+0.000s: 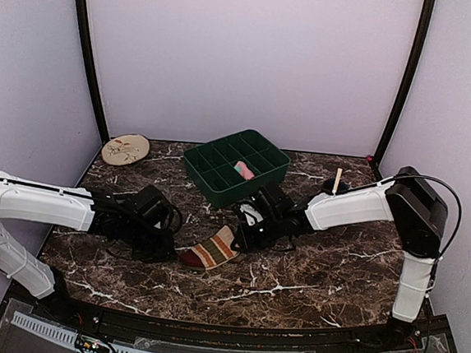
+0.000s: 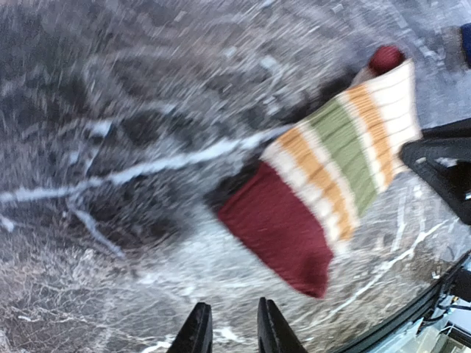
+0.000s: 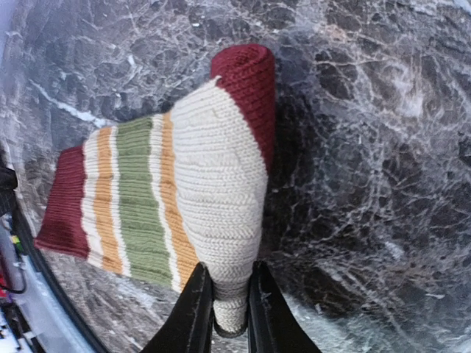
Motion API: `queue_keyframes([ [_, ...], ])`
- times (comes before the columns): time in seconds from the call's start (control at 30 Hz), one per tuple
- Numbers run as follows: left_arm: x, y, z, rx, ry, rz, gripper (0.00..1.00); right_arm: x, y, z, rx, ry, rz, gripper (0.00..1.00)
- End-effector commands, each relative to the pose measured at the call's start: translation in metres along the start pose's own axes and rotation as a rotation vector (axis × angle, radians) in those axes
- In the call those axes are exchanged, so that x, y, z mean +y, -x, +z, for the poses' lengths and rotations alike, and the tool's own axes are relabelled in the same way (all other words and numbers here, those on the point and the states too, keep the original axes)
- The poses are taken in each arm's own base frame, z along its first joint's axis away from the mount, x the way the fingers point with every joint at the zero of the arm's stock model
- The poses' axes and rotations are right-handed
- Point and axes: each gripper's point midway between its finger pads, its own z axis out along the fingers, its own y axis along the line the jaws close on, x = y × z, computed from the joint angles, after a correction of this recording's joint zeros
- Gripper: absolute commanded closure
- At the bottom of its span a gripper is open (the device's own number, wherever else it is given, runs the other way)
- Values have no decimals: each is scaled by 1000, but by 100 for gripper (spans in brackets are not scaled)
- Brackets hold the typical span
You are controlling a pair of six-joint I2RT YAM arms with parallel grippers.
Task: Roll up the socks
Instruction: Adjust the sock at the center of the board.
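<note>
The striped sock (image 1: 212, 251) lies on the dark marble table between the arms: beige with maroon, olive and orange bands. It also shows in the left wrist view (image 2: 324, 184) and the right wrist view (image 3: 184, 191), where its far maroon end (image 3: 246, 73) is curled over. My right gripper (image 3: 229, 294) is shut on the sock's beige part, at its right end in the top view (image 1: 243, 233). My left gripper (image 2: 232, 312) is slightly open and empty, just left of the sock's maroon end (image 1: 166, 241). The pink sock (image 1: 242, 170) lies in the green bin.
A green divided bin (image 1: 219, 179) stands behind the sock at mid-table. A round beige disc (image 1: 126, 149) lies at the back left. A small dark holder with an upright stick (image 1: 336, 182) stands at the back right. The table's front edge runs close below the sock.
</note>
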Motion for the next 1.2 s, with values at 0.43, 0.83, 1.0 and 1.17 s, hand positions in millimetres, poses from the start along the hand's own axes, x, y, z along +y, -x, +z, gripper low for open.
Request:
queue_keyframes([
  [0.43, -67, 38, -2, -76, -118, 169, 74, 14, -13, -17, -53, 307, 328, 84],
  [0.83, -69, 22, 30, 15, -124, 192, 75, -3, -24, -20, -64, 258, 379, 81],
  [1.0, -65, 13, 39, 38, -112, 205, 75, -16, -22, -25, -86, 158, 342, 72],
  [1.17, -62, 5, 48, 47, -98, 224, 75, -18, 3, -41, -133, 23, 217, 59],
])
